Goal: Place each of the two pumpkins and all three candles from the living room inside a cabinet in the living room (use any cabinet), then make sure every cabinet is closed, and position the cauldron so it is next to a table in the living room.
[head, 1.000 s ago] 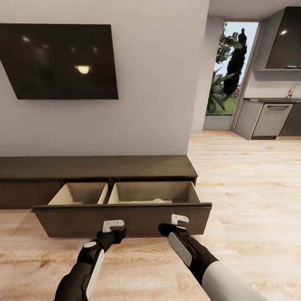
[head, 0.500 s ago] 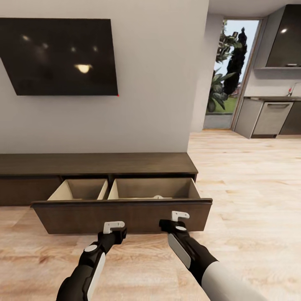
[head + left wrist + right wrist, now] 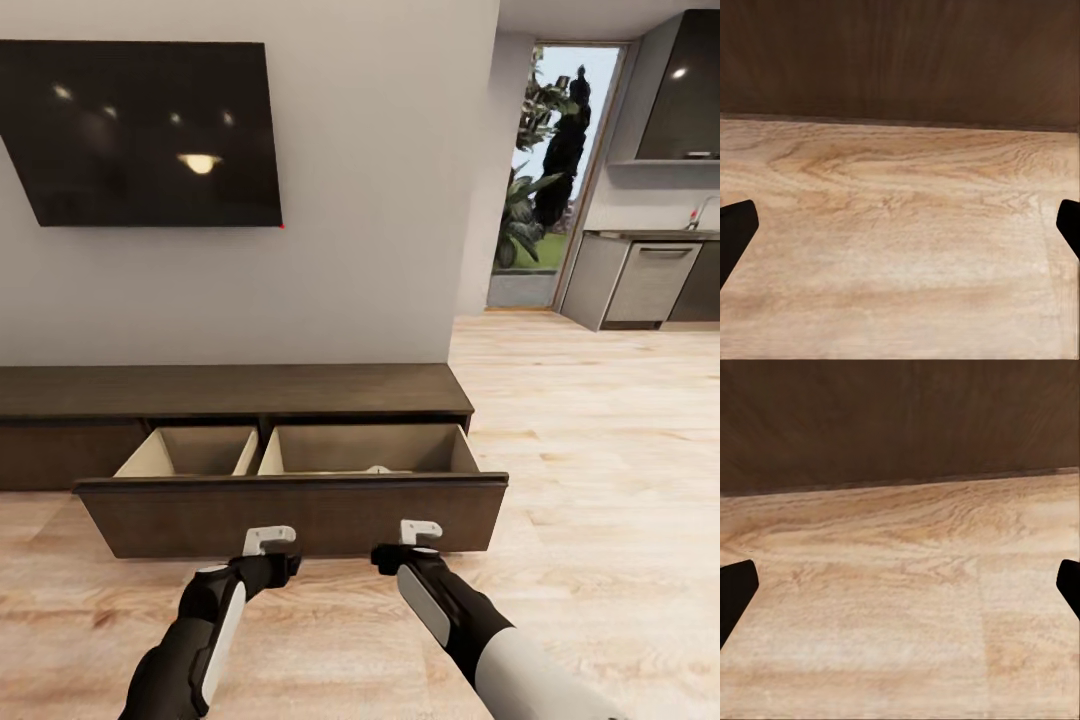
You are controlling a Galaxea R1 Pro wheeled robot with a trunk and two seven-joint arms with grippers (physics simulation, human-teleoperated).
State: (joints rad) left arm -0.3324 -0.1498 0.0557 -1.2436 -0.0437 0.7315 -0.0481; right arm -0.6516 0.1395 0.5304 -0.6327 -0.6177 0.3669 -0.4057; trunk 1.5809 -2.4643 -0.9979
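Note:
The cabinet (image 3: 230, 390) is a long low dark-brown unit under the wall. Its wide drawer (image 3: 200, 515) is pulled out, showing two pale compartments. A small pale shape (image 3: 376, 468) peeks over the front in the right compartment; I cannot tell what it is. My left gripper (image 3: 270, 540) and right gripper (image 3: 420, 531) hover just before the drawer front, low over the floor. Both are open and hold nothing. In the left wrist view the black fingertips (image 3: 735, 234) stand wide apart, facing the drawer front (image 3: 900, 60); in the right wrist view likewise (image 3: 900, 420). Pumpkins, candles, cauldron and table are out of view.
A dark TV (image 3: 150, 130) hangs on the grey wall above the cabinet. Light wood floor (image 3: 600, 450) stretches to the right toward a doorway with plants (image 3: 545, 170) and grey kitchen units (image 3: 650, 285).
The whole view has shifted up slightly, so the camera moved. My right gripper has drawn a little back and left from the drawer front; the left forearm has swung slightly left.

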